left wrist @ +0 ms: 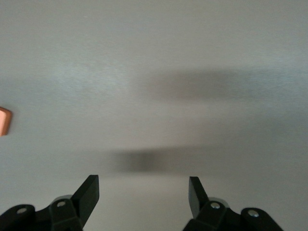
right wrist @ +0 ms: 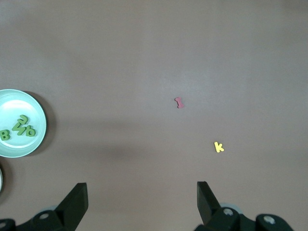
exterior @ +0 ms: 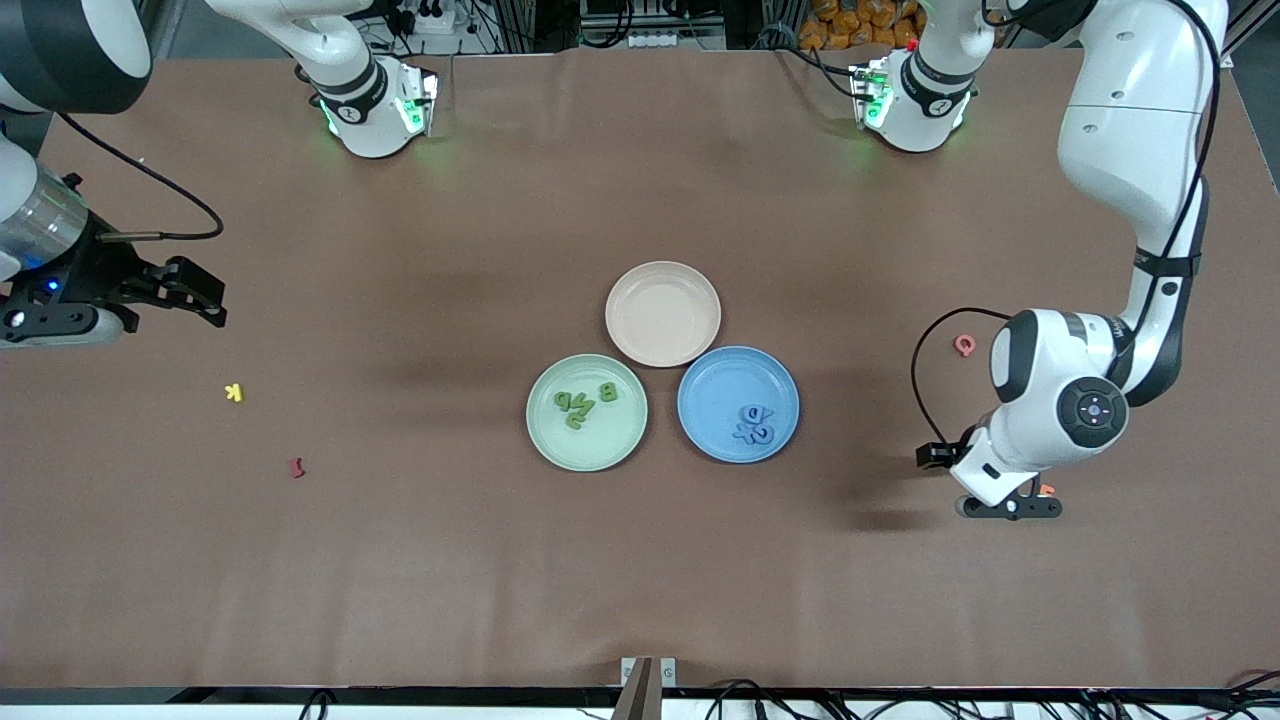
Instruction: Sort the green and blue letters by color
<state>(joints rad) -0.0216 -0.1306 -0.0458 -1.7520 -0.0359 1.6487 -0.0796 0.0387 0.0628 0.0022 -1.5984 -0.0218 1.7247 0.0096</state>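
A green letter B (exterior: 607,392) is lying readable in the green plate (exterior: 587,455). A blue letter D (exterior: 756,414) is showing in the blue plate (exterior: 704,420). A yellow letter K (exterior: 233,392) is lying on the tabletop (exterior: 400,560).

1. The left arm is seen bent at the elbow, reaching down from its base at its own end of the surface.
2. The left hand (exterior: 1008,507) is held low over the surface, pointing downward; its black fingers (left wrist: 89,192) are spread wide with nothing between them.
3. The right arm is extended out toward its own end of the surface.
4. The right hand (exterior: 205,297) is held up over the surface, its fingers (right wrist: 77,202) parted wide and nothing gripped.
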